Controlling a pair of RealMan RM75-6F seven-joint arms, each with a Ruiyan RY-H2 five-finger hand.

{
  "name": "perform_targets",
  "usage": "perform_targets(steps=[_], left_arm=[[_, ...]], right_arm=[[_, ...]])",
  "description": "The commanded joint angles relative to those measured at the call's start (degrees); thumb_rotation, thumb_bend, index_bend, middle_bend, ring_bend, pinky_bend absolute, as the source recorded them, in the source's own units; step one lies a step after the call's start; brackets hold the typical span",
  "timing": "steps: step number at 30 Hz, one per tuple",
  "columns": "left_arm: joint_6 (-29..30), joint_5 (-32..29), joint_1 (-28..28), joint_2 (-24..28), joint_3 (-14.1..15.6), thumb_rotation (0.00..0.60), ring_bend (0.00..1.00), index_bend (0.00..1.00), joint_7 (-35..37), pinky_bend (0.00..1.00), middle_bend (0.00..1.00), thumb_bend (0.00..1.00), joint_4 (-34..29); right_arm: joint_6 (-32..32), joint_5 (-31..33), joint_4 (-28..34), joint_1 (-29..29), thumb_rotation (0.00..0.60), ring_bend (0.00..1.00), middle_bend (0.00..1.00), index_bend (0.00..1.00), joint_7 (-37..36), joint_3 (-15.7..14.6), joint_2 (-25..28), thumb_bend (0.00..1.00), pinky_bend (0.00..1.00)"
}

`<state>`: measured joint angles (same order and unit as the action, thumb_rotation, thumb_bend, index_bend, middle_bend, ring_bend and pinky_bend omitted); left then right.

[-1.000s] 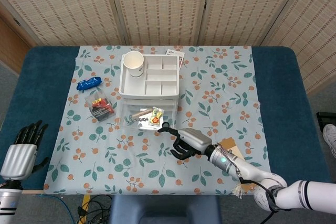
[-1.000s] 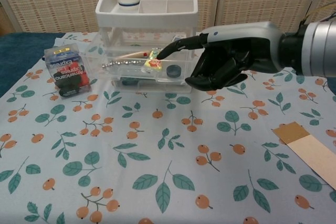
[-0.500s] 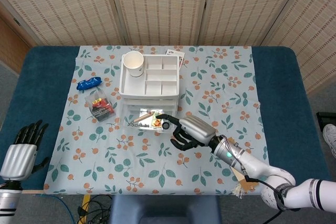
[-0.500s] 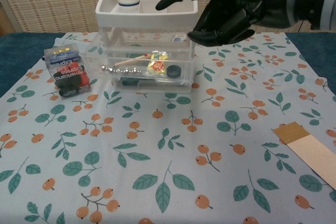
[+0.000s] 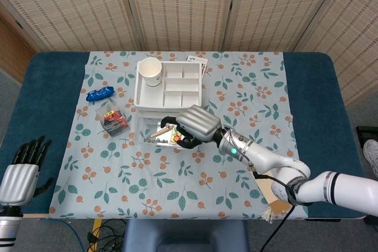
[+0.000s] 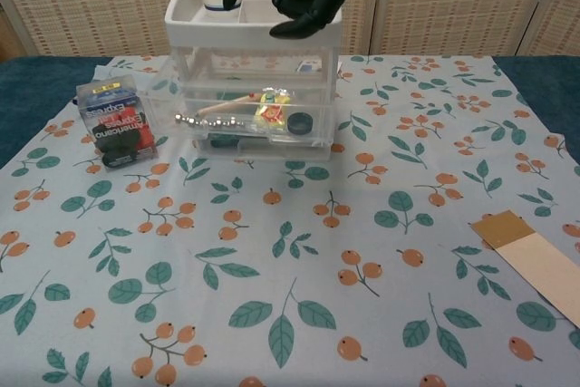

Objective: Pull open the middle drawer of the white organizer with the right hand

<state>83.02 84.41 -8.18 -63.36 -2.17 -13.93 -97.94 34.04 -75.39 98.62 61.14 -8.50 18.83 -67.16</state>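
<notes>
Approach step: right hand (image 5: 198, 123), fingers loosely curled and empty, hung above the organizer's (image 5: 168, 87) opened middle drawer (image 6: 249, 115); descent due.

Head view looks steeply down over the whole counter (image 5: 307, 104); chest view sits low and close, sharing the organizer (image 5: 168, 90).

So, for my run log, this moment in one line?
right hand: above open middle drawer | white plastic organizer | left hand: idle

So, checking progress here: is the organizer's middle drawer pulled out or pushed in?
Pulled out. The middle drawer juts forward of the white organizer, its contents exposed from above, with the right hand above it.
</notes>
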Motion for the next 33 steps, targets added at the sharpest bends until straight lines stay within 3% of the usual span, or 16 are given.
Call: perform_targets(steps=[1, 7, 11, 33], left_arm=[[0.08, -0.03, 0.07, -0.05, -0.02, 0.600, 0.00, 0.03, 0.08, 0.08, 0.00, 0.22, 0.05], [0.49, 0.04, 0.44, -0.10, 0.06, 0.600, 0.00, 0.03, 0.50, 0.08, 0.00, 0.22, 0.31], [0.88, -0.04, 0.79, -0.07, 0.09, 0.600, 0.00, 0.03, 0.88, 0.08, 0.00, 0.22, 0.45], [2.21, 0.09, 2.07, 0.21, 0.11, 0.600, 0.00, 0.03, 1.84, 0.08, 0.00, 0.22, 0.68]], right_arm=[[-0.49, 1.04, -3.92, 3.72, 0.600, 0.93, 0.90, 0.28, 8.49, -0.94, -3.13, 0.37, 1.00], [2.12, 3.89, -9.87, 7.59, 0.600, 1.00, 0.99, 0.28, 22.98, -2.53, -8.78, 0.37, 1.00], [1.57, 6.81, -11.88, 9.55, 0.600, 1.00, 1.00, 0.28, 26.77, -3.06, -11.11, 0.37, 1.00], [1.10, 12.95, -19.30, 14.85, 0.600, 1.00, 1.00, 0.34, 35.60, -7.12, -18.75, 0.37, 1.00]])
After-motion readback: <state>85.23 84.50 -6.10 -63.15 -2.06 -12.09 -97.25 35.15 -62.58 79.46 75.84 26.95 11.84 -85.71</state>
